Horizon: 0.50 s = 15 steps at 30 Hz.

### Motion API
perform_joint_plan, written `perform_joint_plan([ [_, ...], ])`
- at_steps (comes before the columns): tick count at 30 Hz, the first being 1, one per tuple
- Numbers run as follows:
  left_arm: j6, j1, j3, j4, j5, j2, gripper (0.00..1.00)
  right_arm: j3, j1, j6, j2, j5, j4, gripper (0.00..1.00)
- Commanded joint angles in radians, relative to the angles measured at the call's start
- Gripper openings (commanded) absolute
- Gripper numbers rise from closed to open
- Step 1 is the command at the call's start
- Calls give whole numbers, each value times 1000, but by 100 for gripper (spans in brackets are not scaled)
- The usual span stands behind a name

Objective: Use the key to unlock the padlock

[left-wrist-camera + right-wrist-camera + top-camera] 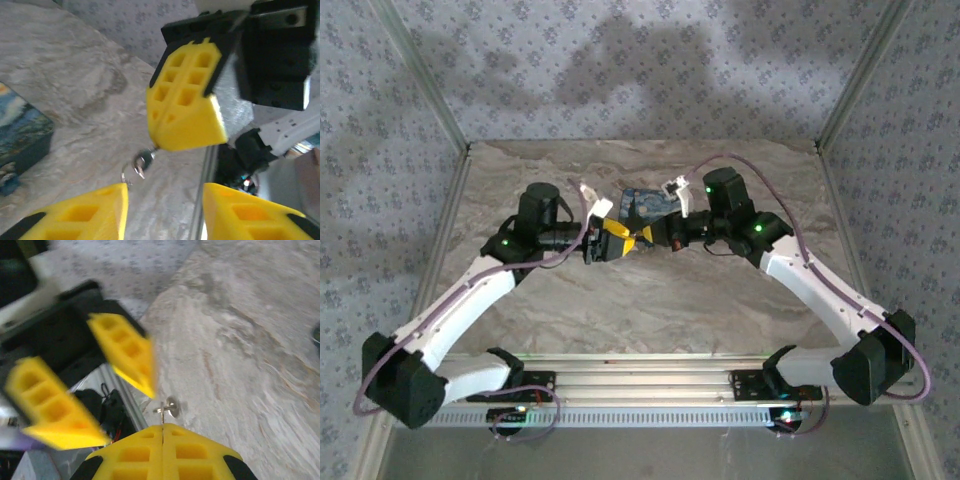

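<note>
R gripper point(163, 430) is pinched tight on the key point(167, 408), which pokes out at 12 o'clock. L gripper point(164, 195) has jaws partly open, facing it mid-table point(650, 300). Blue box point(650, 203) sits at their 1 o'clock.

Near table point(640, 310) bare; box point(652, 202) blocks behind; left end effector point(611, 230), right end effector point(642, 240) nose-to-nose.

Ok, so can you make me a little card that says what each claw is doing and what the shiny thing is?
left claw: open, holding nothing, facing the right claw
right claw: shut on the key
key: small, silvery metal, with a ring, poking out from the right claw's tips
box: blue with a painted picture, on the table beside the claws
table: grey and tan marble pattern
</note>
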Motion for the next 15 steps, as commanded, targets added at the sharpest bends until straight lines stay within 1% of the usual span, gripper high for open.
perform_joint_plan([
  [1, 119, -33, -32, 36, -203, -84, 49, -12, -6, 185, -3, 175, -87, 0],
  [4, 240, -115, -90, 117, -353, -125, 54, -13, -7, 281, 0, 238, -139, 0],
  [7, 378, -199, -146, 198, -468, -122, 57, -12, -2, 345, 3, 256, -162, 0],
  [10, 442, -248, -194, 301, -548, -89, 57, -12, 13, 383, -2, 282, -180, 0],
  [13, 486, -279, -257, 456, -603, -55, 57, -12, 30, 421, -12, 331, -202, 0],
  [15, 514, -294, -274, 519, -630, -29, 56, -13, 33, 446, -13, 347, -212, 0],
])
